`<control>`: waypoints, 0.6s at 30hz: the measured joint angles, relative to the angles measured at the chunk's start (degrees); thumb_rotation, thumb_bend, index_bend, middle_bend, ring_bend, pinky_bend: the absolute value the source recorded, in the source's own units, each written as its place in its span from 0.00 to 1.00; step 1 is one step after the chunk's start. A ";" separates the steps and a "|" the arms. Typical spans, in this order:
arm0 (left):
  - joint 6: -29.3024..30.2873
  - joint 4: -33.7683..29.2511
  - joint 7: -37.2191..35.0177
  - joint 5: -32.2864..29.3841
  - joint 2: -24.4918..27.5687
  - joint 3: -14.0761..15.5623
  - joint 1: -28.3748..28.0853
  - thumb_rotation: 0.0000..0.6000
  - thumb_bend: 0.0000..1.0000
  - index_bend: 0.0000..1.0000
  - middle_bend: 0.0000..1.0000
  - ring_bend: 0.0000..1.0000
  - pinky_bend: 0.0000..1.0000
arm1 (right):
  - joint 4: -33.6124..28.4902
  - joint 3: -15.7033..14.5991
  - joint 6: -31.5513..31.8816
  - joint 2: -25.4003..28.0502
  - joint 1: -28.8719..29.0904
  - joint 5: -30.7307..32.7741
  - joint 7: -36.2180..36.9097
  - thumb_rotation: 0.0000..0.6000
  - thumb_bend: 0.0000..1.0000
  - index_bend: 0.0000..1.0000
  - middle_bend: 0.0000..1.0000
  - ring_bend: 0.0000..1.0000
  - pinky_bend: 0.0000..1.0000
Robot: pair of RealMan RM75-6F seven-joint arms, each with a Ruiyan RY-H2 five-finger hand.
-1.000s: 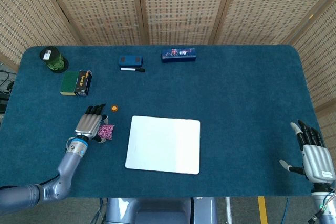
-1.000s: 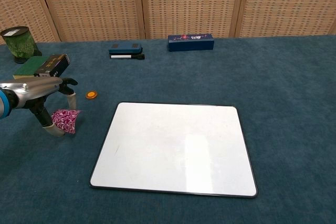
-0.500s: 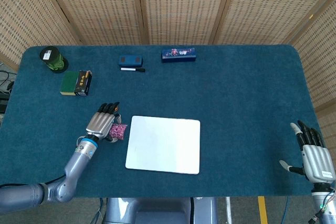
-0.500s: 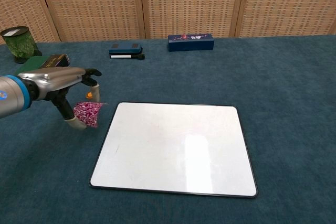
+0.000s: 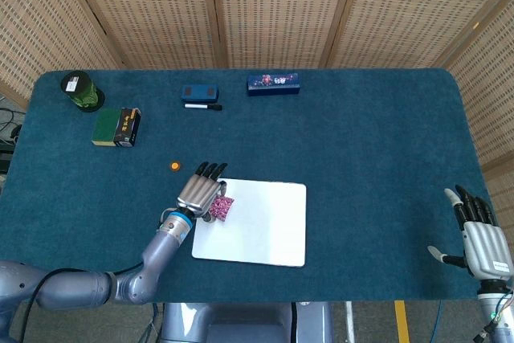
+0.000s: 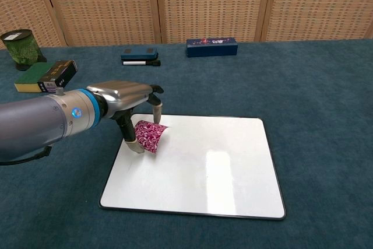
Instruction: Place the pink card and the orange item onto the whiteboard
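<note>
Fingers of the left hand curled down, thumb and a finger pinching the pink card by its upper left edge, clear of the surface over the far-left part of the whiteboard. Card bowed in the grip, so judged thin, light and floppy; best held at an edge as now and laid flat rather than dropped, since a light sheet may flutter or slide on the glossy board.

Further left, toward the table's left edge: the orange item, alone on the blue cloth, just off the board's far-left corner and not yet on it. Small, flat and round, probably light and stiff; likely awkward to lift off the cloth, so a fingertip pinch across its rim seems the way in.

Along the far edge: a green cup, a boxed sponge, an eraser with a marker, a dark blue box.

At the near-right corner: the right hand, fingers straight and slightly apart, holding nothing.
</note>
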 measured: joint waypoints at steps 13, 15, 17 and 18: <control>0.32 -3.06 -1.65 -0.26 2.26 0.70 -0.43 1.00 0.00 0.17 0.00 0.00 0.00 | -0.35 -0.01 -0.05 0.09 0.02 0.23 -0.59 1.00 0.00 0.00 0.00 0.00 0.00; 0.48 -3.64 -1.73 -0.30 2.87 0.83 -0.36 1.00 0.00 0.17 0.00 0.00 0.00 | -0.37 -0.03 -0.05 0.10 0.01 0.24 -0.64 1.00 0.00 0.00 0.00 0.00 0.00; 0.60 -4.61 -2.08 -0.08 3.98 0.93 -0.22 1.00 0.00 0.17 0.00 0.00 0.00 | -0.39 -0.02 -0.06 0.10 0.02 0.25 -0.62 1.00 0.00 0.00 0.00 0.00 0.00; 0.60 -4.89 -2.40 0.27 4.41 0.95 -0.14 1.00 0.00 0.17 0.00 0.00 0.00 | -0.38 -0.03 -0.06 0.10 0.01 0.24 -0.62 1.00 0.00 0.00 0.00 0.00 0.00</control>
